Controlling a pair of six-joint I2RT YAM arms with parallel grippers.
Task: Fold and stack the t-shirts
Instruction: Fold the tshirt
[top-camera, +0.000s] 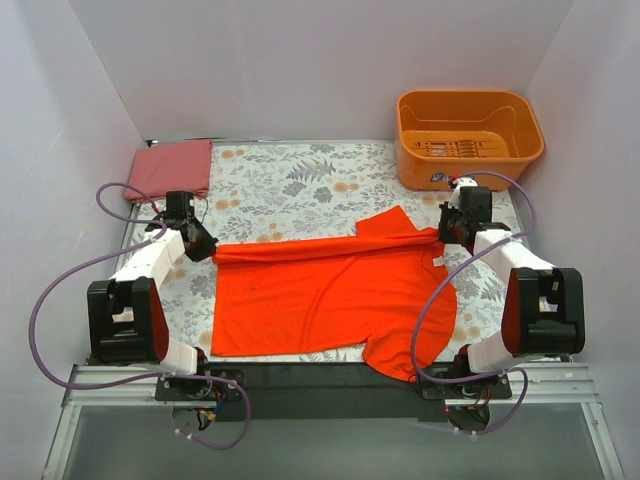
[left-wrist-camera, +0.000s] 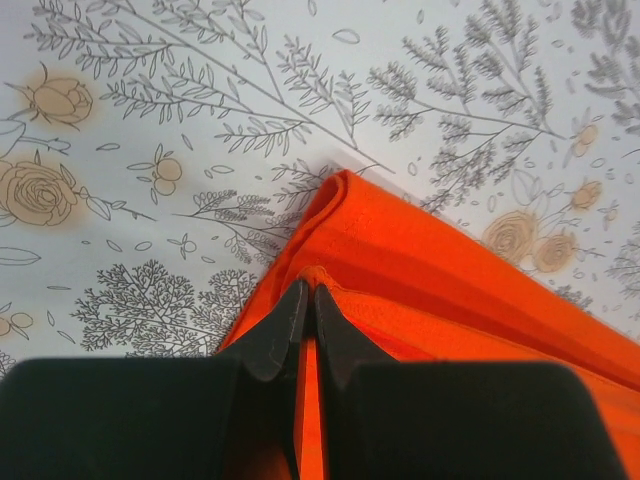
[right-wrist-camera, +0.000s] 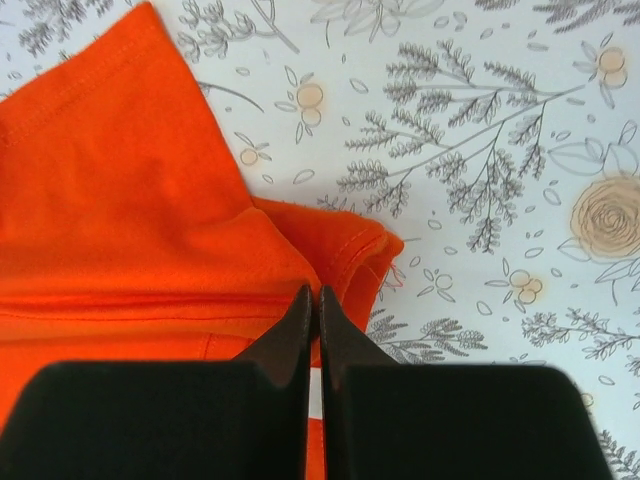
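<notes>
A vivid orange-red t-shirt (top-camera: 330, 290) lies spread over the middle of the floral table. Its far edge is pulled into a taut fold line between my two grippers. My left gripper (top-camera: 205, 245) is shut on the shirt's left corner. In the left wrist view the black jaws (left-wrist-camera: 308, 292) meet on a ridge of orange cloth (left-wrist-camera: 450, 290). My right gripper (top-camera: 445, 235) is shut on the right end, beside a sleeve. In the right wrist view its jaws (right-wrist-camera: 312, 295) pinch the hemmed cloth (right-wrist-camera: 120, 200). A pinkish-red t-shirt (top-camera: 172, 168) lies folded as a rectangle at the back left.
A rigid orange plastic tub (top-camera: 468, 137) stands at the back right, just behind the right gripper. White walls close in the floral tablecloth (top-camera: 300, 190) on three sides. Purple cables loop beside both arms.
</notes>
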